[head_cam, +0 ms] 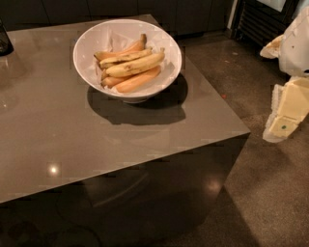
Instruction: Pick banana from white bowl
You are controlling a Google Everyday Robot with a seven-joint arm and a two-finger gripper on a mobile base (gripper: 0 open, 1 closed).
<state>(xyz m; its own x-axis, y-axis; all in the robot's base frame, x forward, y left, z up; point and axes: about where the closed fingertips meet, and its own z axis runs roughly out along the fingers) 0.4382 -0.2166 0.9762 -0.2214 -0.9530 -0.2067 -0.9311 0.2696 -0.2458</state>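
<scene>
The white bowl (pixel 91 43) stands on the grey-brown table (pixel 58 135), toward its far right part. Several bananas lie in it. The banana (pixel 136 65), the thickest and longest, pale yellow, lies across the top of the pile. A slimmer brown-spotted banana (pixel 126 56) lies just behind it. Orange-toned bananas (pixel 139 79) lie in front and at the back. My gripper (pixel 286 113), cream and white, hangs at the right edge of the view, off the table over the floor, far right of the bowl and apart from it.
The table's right edge (pixel 217 96) and front edge (pixel 145 157) drop to a speckled dark floor (pixel 260 193). A dark object (pixel 5 41) stands at the table's far left. Dark cabinets (pixel 193 14) line the back.
</scene>
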